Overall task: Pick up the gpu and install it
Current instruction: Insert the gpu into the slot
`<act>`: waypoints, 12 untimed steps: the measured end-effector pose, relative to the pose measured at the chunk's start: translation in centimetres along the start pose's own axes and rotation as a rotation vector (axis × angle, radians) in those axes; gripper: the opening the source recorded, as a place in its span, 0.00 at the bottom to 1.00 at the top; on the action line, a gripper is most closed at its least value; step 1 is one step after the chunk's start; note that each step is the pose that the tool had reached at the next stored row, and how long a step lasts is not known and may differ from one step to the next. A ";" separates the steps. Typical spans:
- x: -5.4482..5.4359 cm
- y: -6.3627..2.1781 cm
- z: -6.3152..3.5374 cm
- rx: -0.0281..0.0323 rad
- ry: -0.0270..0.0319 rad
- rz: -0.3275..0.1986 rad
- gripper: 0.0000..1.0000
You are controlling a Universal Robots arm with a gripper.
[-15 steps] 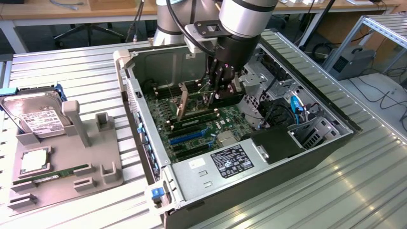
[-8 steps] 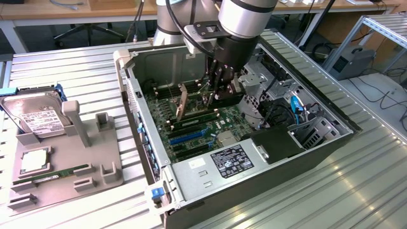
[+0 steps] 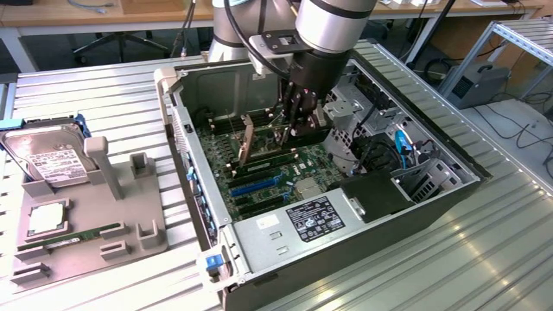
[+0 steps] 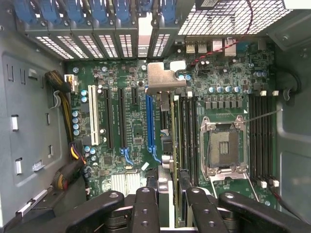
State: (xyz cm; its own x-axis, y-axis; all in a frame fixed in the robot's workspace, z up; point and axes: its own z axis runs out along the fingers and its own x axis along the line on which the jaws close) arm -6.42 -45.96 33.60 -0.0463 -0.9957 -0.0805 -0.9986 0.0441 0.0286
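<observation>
The jaws (image 4: 167, 191) are clamped on the gpu (image 4: 165, 104), pinching its top edge from both sides, and the card hangs edge-down inside the open case (image 3: 201, 84). In the wrist view its silver bracket (image 4: 164, 77) points toward the rear slot covers (image 4: 112, 43), still short of them, with the card lined over the board (image 4: 136, 131) just beside the blue slot (image 4: 149, 121). The empty CPU socket (image 4: 223, 145) lies nearby, RAM slots (image 4: 262, 136) beyond it. From the exterior view, the arm (image 3: 333, 26) reaches straight down into the case, jaws (image 3: 298, 133) low over the board. On the exterior view's left, a grey tray (image 3: 82, 240) rests on the tabletop (image 3: 112, 91), carrying a hard drive (image 3: 48, 155) and a RAM stick (image 3: 82, 234).
</observation>
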 end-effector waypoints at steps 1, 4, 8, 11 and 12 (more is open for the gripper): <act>0.0 0.00 0.02 0.0000 0.0000 0.000 0.27; 0.0 0.06 0.05 0.0000 0.0001 0.000 0.27; 0.0 0.09 0.12 0.0000 0.0000 0.000 0.27; 0.0 0.10 0.17 0.0000 0.0001 0.000 0.27; 0.0 0.10 0.19 0.0000 0.0001 0.000 0.27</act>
State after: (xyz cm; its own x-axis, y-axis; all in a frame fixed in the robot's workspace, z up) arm -6.53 -45.97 33.41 -0.0463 -0.9957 -0.0804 -0.9986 0.0442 0.0286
